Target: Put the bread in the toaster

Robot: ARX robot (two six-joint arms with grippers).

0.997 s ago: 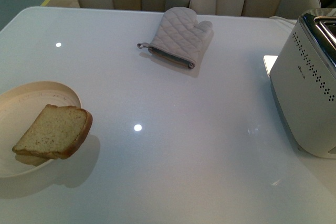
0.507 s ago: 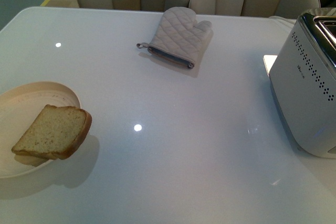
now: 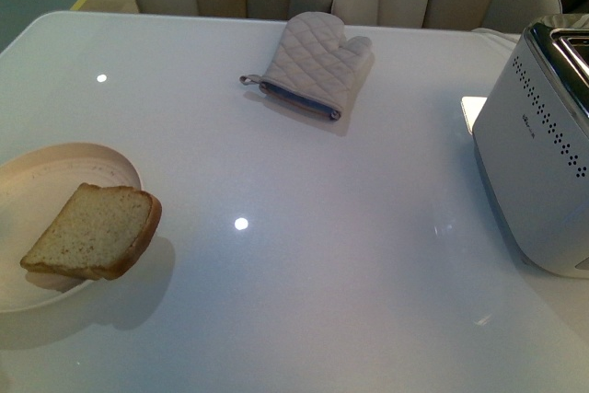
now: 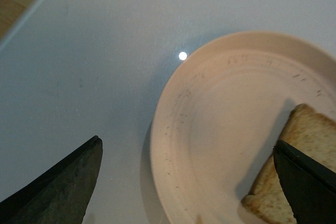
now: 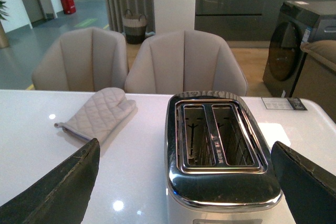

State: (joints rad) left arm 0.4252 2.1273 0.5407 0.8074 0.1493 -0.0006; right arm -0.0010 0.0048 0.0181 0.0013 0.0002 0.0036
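A tan slice of bread point(image 3: 92, 232) with a brown crust leans on the rim of a round cream plate point(image 3: 55, 167) at the table's left edge. The left wrist view shows the bread point(image 4: 310, 150) at one side of the plate point(image 4: 220, 124). My left gripper point(image 4: 186, 174) hangs open above the plate, one dark fingertip point(image 4: 307, 182) over the bread. The white perforated toaster point(image 3: 543, 163) stands at the right edge. My right gripper point(image 5: 184, 182) is open above the chrome-topped toaster point(image 5: 220, 182), whose two slots are empty. Neither arm shows in the front view.
A quilted grey oven mitt point(image 3: 313, 62) lies at the back middle of the white table point(image 3: 322, 255); the right wrist view shows the mitt point(image 5: 97, 114) too. Beige chairs point(image 5: 184, 61) stand behind the table's far edge.
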